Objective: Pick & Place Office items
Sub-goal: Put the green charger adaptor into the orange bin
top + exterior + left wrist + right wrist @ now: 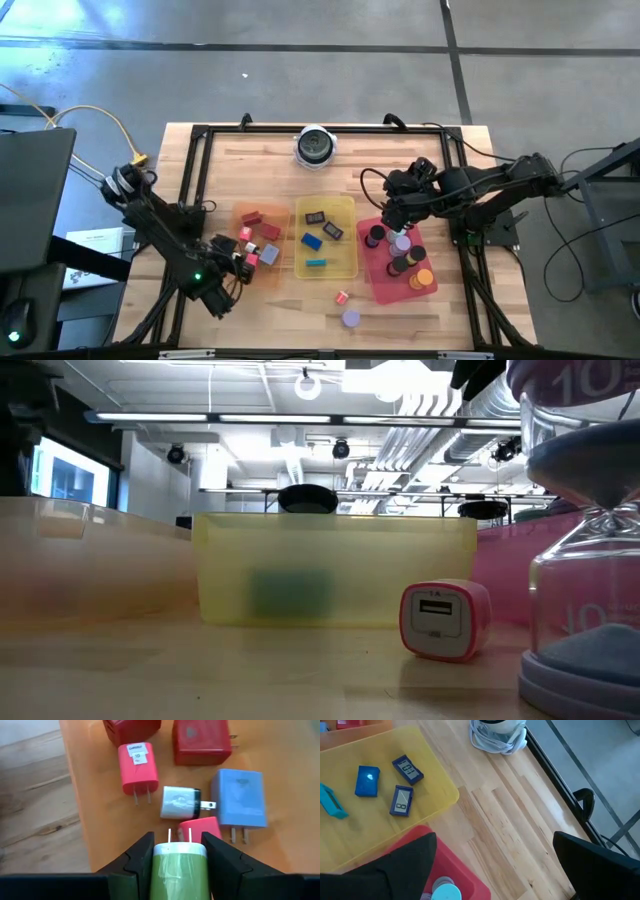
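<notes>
My left gripper is over the near part of the orange tray, shut on a green charger plug with a white face and two prongs. On the tray floor lie red, pink, grey and blue charger plugs. In the high view this gripper is at the orange tray's near-left corner. My right gripper hangs open over the red tray's far end and touches nothing. My left gripper pinches the green plug's two opposite sides between its two fingers. The white pronged face pokes out past the fingertips, prongs pointing away from the gripper. The fingers slant down from the table's near left. The plug sits over a pink plug; I cannot tell whether they touch.
The yellow tray holds blue, black and teal blocks. The red tray holds sand timers. A silver-and-black round object stands at the far edge. A pink-and-white plug and a purple sand timer stand on the bare wood near the front.
</notes>
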Controlling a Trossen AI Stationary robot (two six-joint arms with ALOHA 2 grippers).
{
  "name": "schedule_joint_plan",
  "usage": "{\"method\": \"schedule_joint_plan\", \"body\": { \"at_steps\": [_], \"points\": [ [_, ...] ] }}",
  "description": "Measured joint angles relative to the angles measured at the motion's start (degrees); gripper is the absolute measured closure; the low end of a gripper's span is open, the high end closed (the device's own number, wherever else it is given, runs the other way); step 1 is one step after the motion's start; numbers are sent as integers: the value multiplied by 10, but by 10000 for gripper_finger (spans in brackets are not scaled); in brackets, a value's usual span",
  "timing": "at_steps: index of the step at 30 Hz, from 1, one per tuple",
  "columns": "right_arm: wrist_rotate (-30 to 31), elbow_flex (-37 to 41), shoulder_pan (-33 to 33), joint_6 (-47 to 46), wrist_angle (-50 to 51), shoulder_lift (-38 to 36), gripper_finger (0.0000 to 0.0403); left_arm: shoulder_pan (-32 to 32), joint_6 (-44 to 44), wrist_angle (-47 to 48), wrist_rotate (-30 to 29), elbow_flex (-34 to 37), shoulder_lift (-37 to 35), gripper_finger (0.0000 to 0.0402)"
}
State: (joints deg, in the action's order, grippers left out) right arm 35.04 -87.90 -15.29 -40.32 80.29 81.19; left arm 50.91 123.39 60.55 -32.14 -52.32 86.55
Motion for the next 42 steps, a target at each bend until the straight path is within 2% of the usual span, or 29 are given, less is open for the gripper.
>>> {"method": "schedule_joint_plan", "body": {
  "at_steps": [10, 16, 25, 34, 40, 42],
  "points": [
    [0, 0, 0, 0, 0, 0, 14, -2, 26, -4, 8, 0, 49, 268],
    [0, 0, 0, 0, 0, 0, 14, -7, 27, -6, 35, 0, 69, 268],
    [0, 0, 0, 0, 1, 0, 14, -18, 21, -12, 39, 0, 70, 242],
    [0, 0, 0, 10, 1, 0, 14, -18, 20, -15, 38, 0, 70, 237],
    [0, 0, 0, 11, 1, 0, 14, -18, -47, -21, 41, 0, 70, 235],
    [0, 0, 0, 11, 1, 0, 14, -25, -51, -22, 58, 0, 70, 232]
  ]
}}
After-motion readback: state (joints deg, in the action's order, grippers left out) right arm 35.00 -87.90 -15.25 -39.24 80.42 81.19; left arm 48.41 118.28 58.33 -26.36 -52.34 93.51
